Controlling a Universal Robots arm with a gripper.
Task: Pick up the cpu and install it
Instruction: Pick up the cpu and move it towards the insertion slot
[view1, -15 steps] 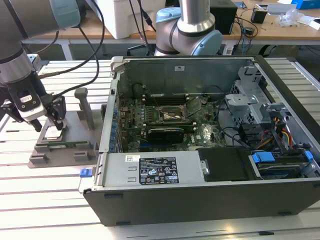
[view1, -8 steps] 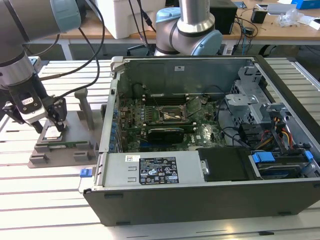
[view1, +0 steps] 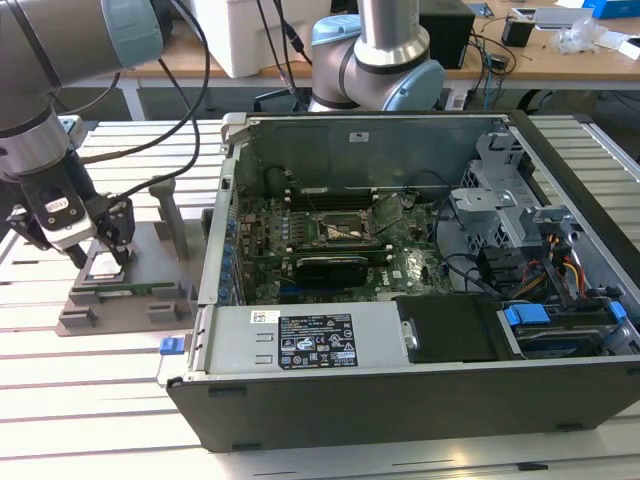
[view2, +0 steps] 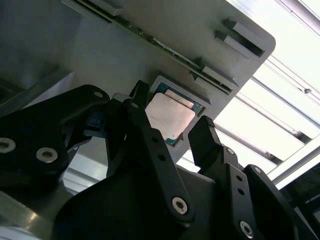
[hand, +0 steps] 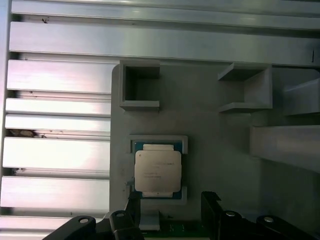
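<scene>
**A:** Where's the cpu (hand: 157, 172) right now?

**B:** Lying flat, metal side up, in a shallow pocket of the grey holder (hand: 215, 155). My guess is the pocket keeps it square so it can be grabbed by its edges. The fingers (view2: 210, 145) hang close over it, spread apart, one on each side. Nothing's clamped yet as far as I can see.

**A:** And around it?

**B:** The holder sits on a slatted metal desk (view1: 90, 400), just beside an open pc case (view1: 420, 400) with the socket (view1: 345, 232) facing up. Looks like a lab, with a cluttered wooden worktop (view1: 560, 60) behind.
</scene>
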